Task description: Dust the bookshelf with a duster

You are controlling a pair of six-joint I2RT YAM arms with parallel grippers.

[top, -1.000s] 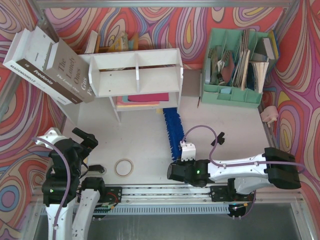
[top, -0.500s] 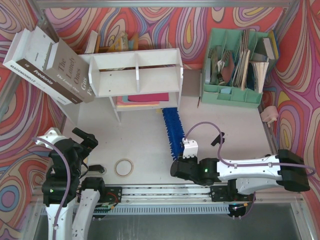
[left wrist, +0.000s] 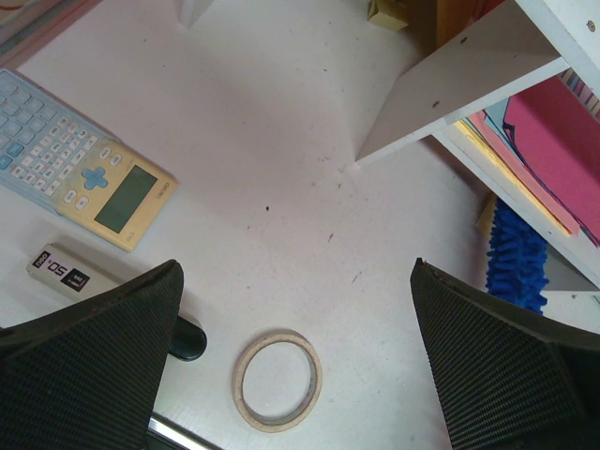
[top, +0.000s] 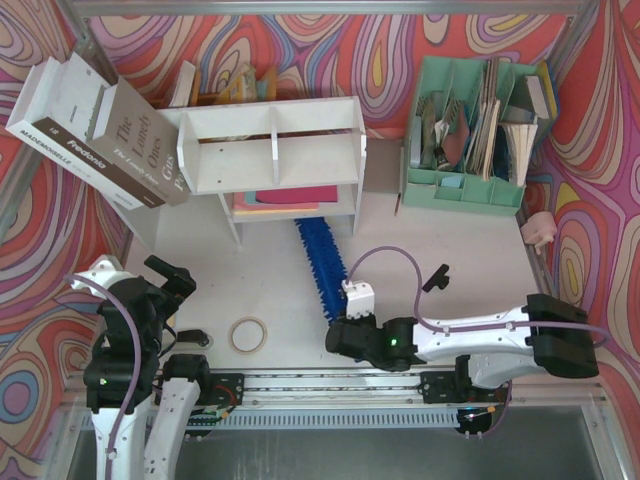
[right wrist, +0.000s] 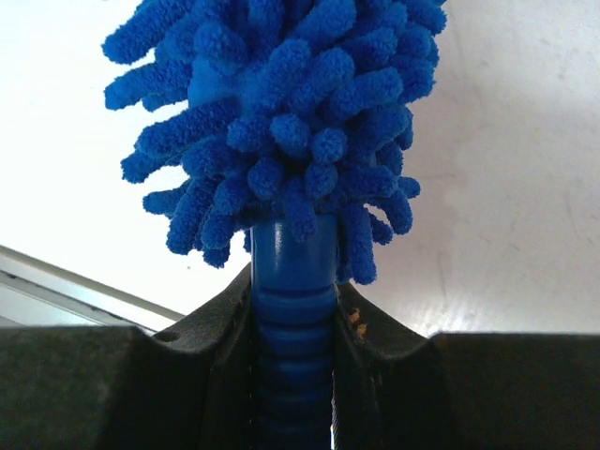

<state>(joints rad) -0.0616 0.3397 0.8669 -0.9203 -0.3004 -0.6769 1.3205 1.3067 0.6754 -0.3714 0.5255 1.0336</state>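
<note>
The white bookshelf (top: 272, 143) stands at the back of the table, with coloured folders (top: 287, 197) on its lower shelf. The blue fluffy duster (top: 319, 262) lies slanted on the table, its far tip just in front of the shelf's lower right. My right gripper (top: 338, 318) is shut on the ribbed blue handle (right wrist: 292, 319), with the shaggy head (right wrist: 281, 103) filling the right wrist view. My left gripper (top: 168, 280) hangs open at the near left, nothing between its fingers (left wrist: 89, 361). The left wrist view catches the shelf's side panel (left wrist: 459, 89) and the duster's tip (left wrist: 516, 262).
A tape roll (top: 248, 334) lies near the front edge. A mint-green file organizer (top: 470, 130) stands at the back right. Three large books (top: 100, 130) lean at the back left. A calculator (left wrist: 80, 173) and a small black-and-white box (left wrist: 66, 274) lie at the left.
My right gripper has swung the duster leftward, so its far tip now sits further left in front of the shelf. The left arm has not moved.
</note>
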